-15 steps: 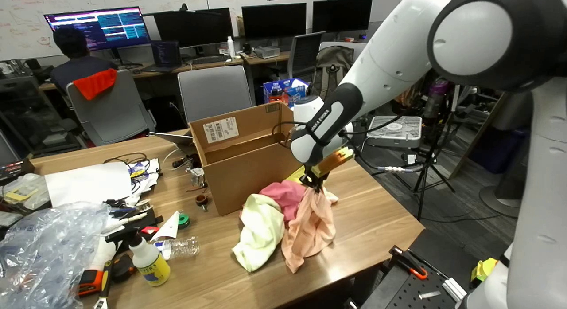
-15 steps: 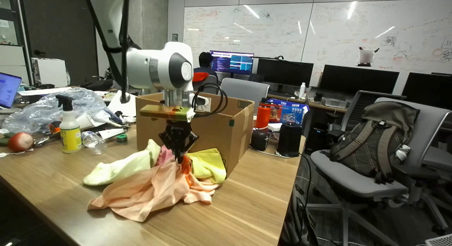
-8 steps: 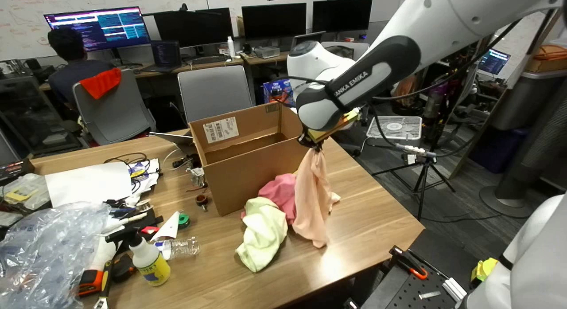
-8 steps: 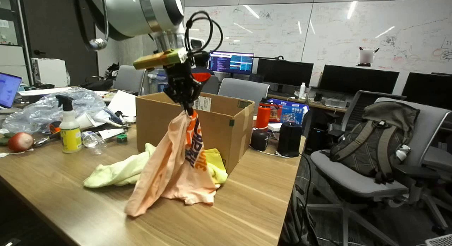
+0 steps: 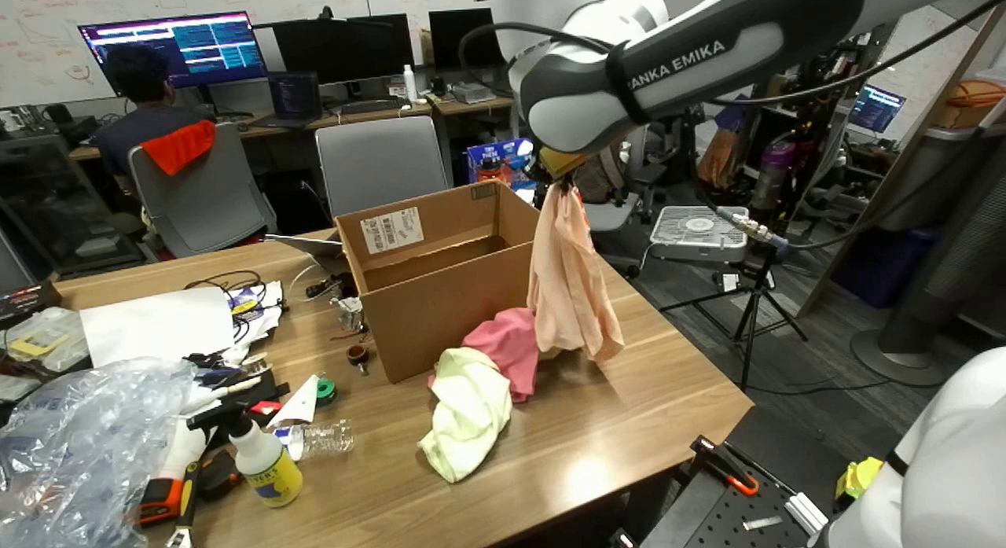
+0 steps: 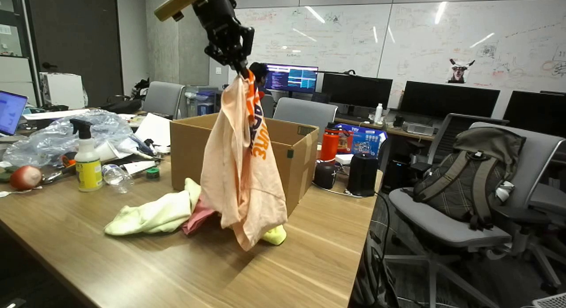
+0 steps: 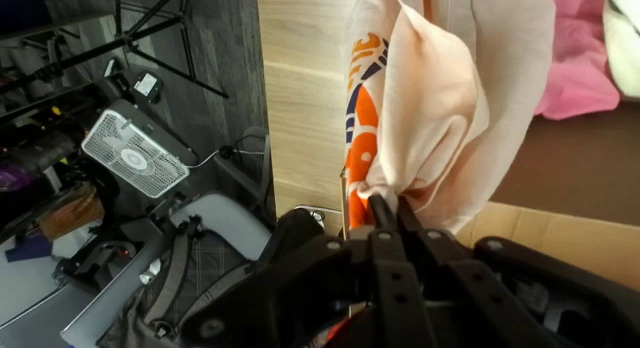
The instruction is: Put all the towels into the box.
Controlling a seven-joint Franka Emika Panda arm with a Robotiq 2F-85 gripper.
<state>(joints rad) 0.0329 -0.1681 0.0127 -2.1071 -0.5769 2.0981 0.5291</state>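
Peach towel (image 6: 247,175) is hanging, long axis running twelve to six, from the tool (image 6: 242,72), which is clamping its bunched top. In an exterior view the box (image 5: 448,312) is offering its open top at eight o'clock from the tool, so the coming move is probably calling for a carry that way. Its lower end is dangling below the near rim; without more lift it could be snagging. Past it, at four o'clock, the desk (image 5: 644,399) is ending. A pink towel (image 5: 507,351) and a pale yellow towel (image 5: 468,414) are lying near the box.
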